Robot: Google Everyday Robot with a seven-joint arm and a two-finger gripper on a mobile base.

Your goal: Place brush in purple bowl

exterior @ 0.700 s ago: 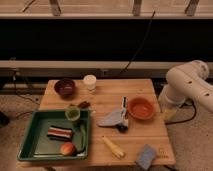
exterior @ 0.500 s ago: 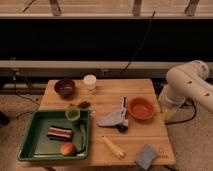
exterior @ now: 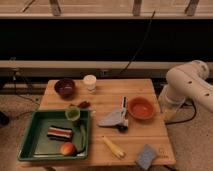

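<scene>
Slim, white-handled brush [exterior: 124, 106] lies mid-bench, just beside the round orange bowl [exterior: 141, 108]. Round purple bowl [exterior: 64, 88] sits near the back-left corner. Gripper [exterior: 170, 113] hangs off the right edge; whether it is parted or closed cannot be told.

End effector [exterior: 170, 112] right of table [exterior: 107, 95]; orange bowl [exterior: 140, 108] crowds brush [exterior: 123, 106]; purple bowl [exterior: 65, 88] clear.

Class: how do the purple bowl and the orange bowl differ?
The purple bowl is dark maroon, the orange bowl bright orange. The purple bowl looks smaller than the orange bowl. The purple bowl sits far left on the table, the orange bowl right of centre. Both are round, upright. The gripper hangs beside the table's right edge.
</scene>
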